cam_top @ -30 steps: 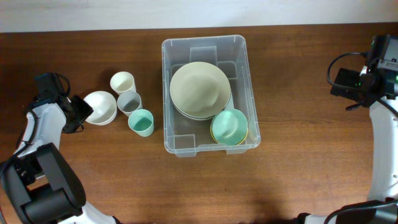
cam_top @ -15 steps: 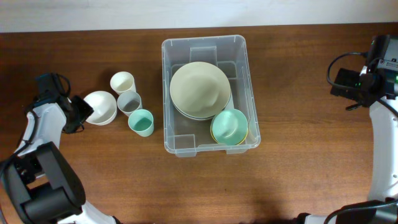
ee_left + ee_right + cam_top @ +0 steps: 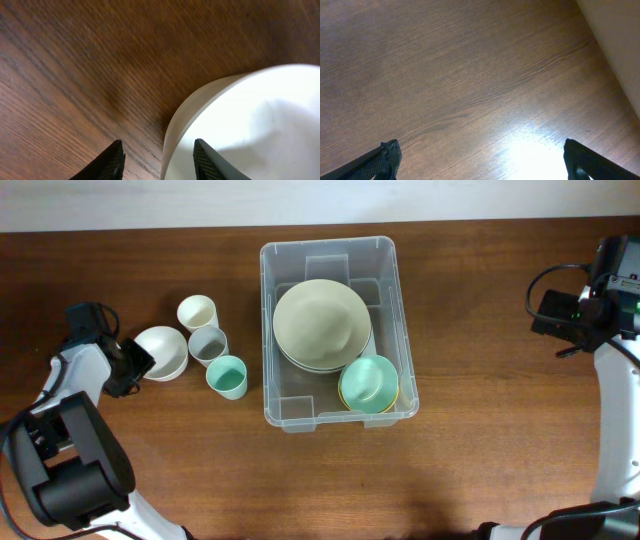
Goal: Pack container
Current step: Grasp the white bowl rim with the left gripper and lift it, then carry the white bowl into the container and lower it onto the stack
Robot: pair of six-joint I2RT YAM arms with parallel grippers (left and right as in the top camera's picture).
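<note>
The container (image 3: 328,260) is a clear plastic bin at the table's middle. In it lie a large pale green bowl (image 3: 322,322), right way up on stacked dishes, and a teal bowl (image 3: 369,382) nested in a yellow one. A white bowl (image 3: 163,352) sits left of the bin. My left gripper (image 3: 135,362) is open at the bowl's left edge. In the left wrist view its fingers (image 3: 159,159) straddle the white bowl's (image 3: 250,125) rim, one inside and one outside. My right gripper (image 3: 548,315) is open and empty at the far right, over bare wood (image 3: 482,157).
Three cups stand between the white bowl and the bin: a cream cup (image 3: 197,312), a grey cup (image 3: 207,344) and a teal cup (image 3: 228,376). A pale wall runs along the table's far edge.
My left arm has moved slightly down, closer onto the white bowl's rim. The right arm and the dishes have not moved.
</note>
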